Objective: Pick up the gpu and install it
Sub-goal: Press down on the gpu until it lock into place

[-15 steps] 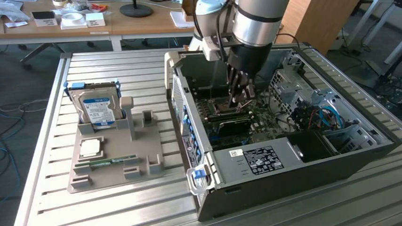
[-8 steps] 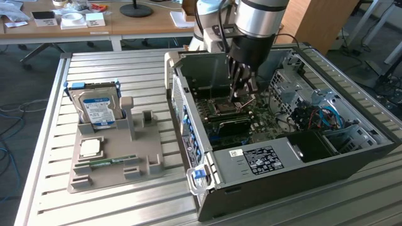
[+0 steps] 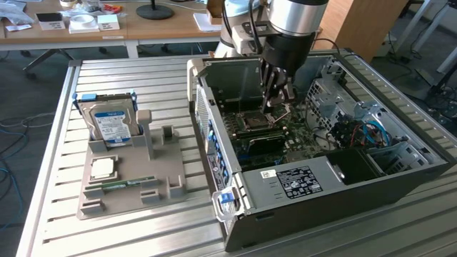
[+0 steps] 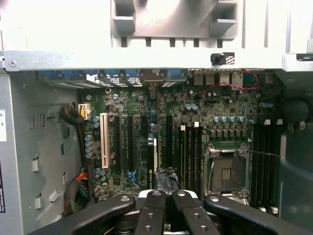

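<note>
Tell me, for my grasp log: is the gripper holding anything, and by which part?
No, nothing. The gripper is shut over the motherboard, a black block at its tips; nothing is held.

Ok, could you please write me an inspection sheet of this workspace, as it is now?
Surface: slatted metal table, carrying the open black computer case.
Job's things: gpu, black block on green board, stands on the motherboard just below the gripper; whether it is seated, cannot tell.
Clutter: grey holder tray with silver hard drive, square processor chip, thin green RAM stick.
Grippers: black gripper shut, inside the case.
Cables: blue cables, red wires.
Surroundings: wooden desk with white boxes.
</note>
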Controlling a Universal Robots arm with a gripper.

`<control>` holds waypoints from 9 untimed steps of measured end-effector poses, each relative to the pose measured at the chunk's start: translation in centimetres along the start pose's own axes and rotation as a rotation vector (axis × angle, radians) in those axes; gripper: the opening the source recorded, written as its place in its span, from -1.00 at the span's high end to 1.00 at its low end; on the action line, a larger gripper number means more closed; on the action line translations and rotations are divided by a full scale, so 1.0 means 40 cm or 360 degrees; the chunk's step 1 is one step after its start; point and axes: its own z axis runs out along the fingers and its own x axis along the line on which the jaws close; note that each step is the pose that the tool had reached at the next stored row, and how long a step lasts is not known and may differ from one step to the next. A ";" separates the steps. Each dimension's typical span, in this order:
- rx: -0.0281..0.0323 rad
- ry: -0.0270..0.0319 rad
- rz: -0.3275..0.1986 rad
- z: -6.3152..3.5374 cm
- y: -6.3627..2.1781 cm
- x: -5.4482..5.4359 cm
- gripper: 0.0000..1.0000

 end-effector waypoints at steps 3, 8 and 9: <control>-0.00002 0.00003 0.0000 0.000 0.000 0.000 0.79; -0.00003 0.00006 0.0000 -0.002 0.000 0.000 0.79; -0.00003 0.00004 0.0000 -0.002 0.000 0.000 0.79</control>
